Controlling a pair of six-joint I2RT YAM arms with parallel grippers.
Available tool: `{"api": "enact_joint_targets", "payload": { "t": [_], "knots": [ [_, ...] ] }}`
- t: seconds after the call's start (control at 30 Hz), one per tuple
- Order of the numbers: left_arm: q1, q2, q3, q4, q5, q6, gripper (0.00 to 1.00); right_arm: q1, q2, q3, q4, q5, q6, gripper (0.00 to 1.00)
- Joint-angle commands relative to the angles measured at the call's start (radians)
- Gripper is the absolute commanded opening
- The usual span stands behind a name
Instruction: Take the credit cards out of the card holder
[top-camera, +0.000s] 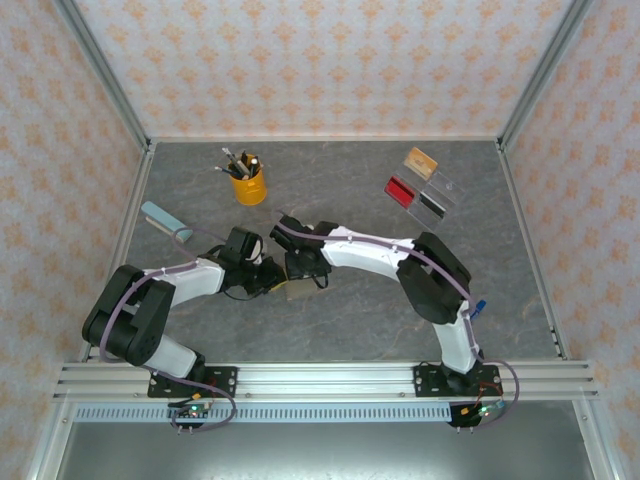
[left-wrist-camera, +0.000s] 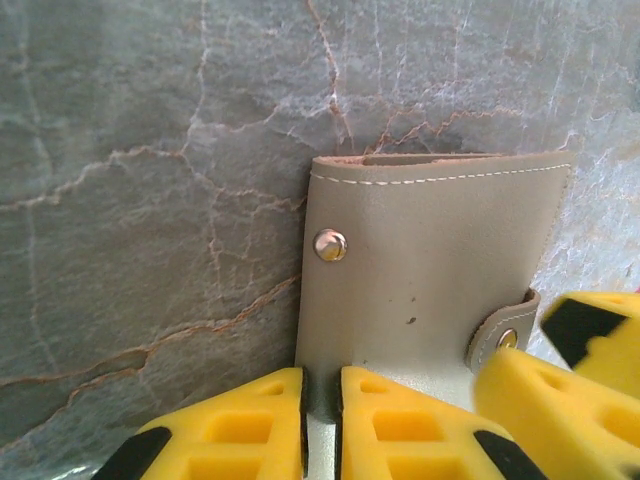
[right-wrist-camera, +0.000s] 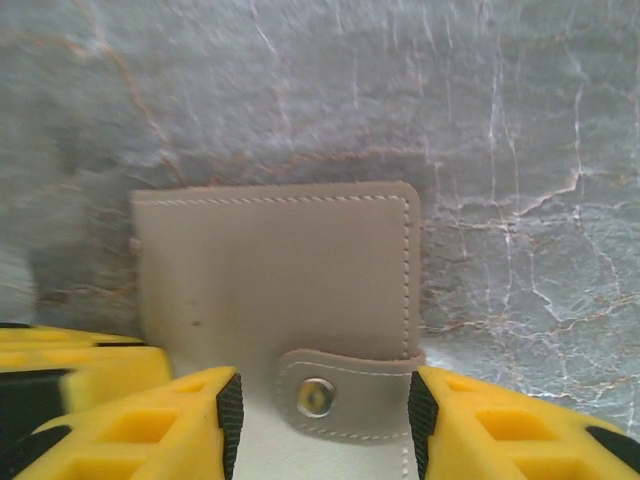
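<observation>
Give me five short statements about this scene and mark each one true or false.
1. A yellow cup holding pens stands at the far side of the table. True.
2. The red card is inside the card holder. False: the red card lies on the table, far right.
3. The left gripper pinches the card holder's edge. True.
4. The right gripper is shut. False: the right gripper is open, its fingers either side of the snap strap.
5. The light-blue block lies on the right. False: the light-blue block is on the left.
</observation>
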Motion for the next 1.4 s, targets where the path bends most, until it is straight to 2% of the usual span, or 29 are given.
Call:
{"api": "enact_joint_targets", "payload": {
  "t": [0.0, 0.17, 0.37, 0.53, 0.77, 1.03, 1.37],
  "knots": [
    [0.003, 0.034, -0.007, -0.07, -0.023, 0.018, 0.15, 0.004, 0.022, 0.023, -0.059, 0.009, -0.037, 0.49],
    [0.004, 0.039, -0.009, -0.064, -0.021, 0.017, 0.15, 0.004, 0.057, 0.022, -0.07, 0.015, -0.025, 0.48],
    [0.003, 0.039, -0.011, -0.064, -0.023, 0.017, 0.15, 0.001, 0.058, 0.001, -0.037, 0.039, 0.004, 0.37],
    [0.003, 0.03, -0.018, -0.063, -0.024, 0.017, 0.15, -0.028, -0.002, -0.097, 0.097, -0.051, 0.071, 0.29],
    [0.003, 0.028, -0.023, -0.062, -0.024, 0.014, 0.15, -0.098, -0.106, -0.256, 0.304, -0.197, 0.164, 0.25],
    [0.003, 0.027, -0.018, -0.054, -0.016, 0.006, 0.15, -0.125, -0.125, -0.306, 0.352, -0.233, 0.219, 0.22],
    [0.003, 0.014, -0.017, -0.054, -0.009, 0.002, 0.15, -0.166, -0.161, -0.416, 0.472, -0.286, 0.369, 0.18]
  ]
}}
